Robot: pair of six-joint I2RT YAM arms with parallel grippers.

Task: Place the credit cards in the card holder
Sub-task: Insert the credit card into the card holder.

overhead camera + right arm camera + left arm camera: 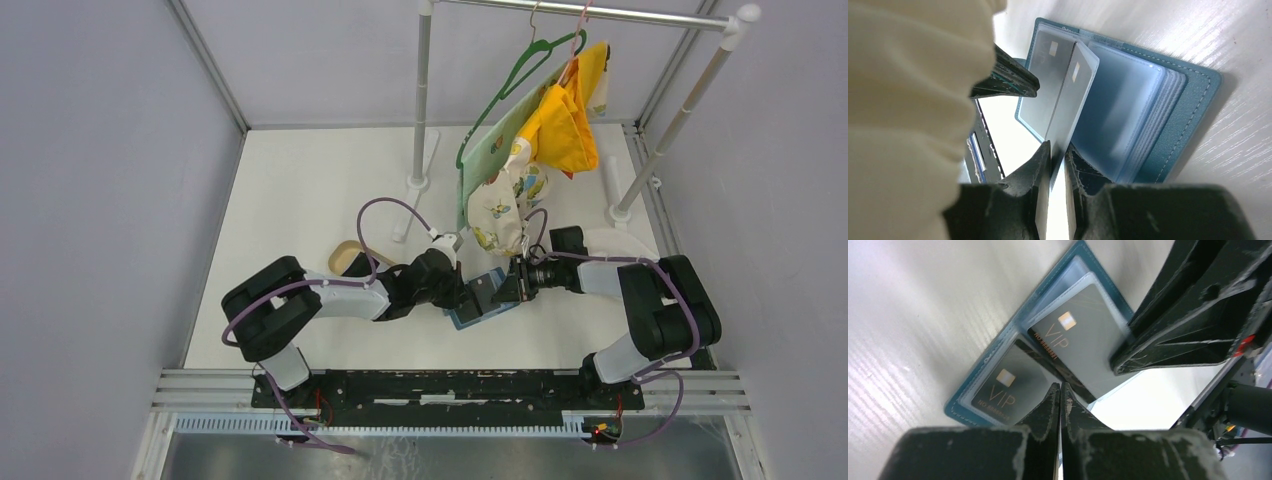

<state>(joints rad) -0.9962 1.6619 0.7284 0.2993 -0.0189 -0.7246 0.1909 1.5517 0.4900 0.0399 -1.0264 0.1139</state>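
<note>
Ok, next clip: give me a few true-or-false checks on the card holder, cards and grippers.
The card holder lies open on the table. True.
The left gripper is wide open. False: its fingers are pressed together.
Two dark VIP cards sit in clear sleeves. True.
The tan oval tray is on the right arm's side. False: it is on the left arm's side.
The right gripper is closed on a lifted sleeve page. True.
</note>
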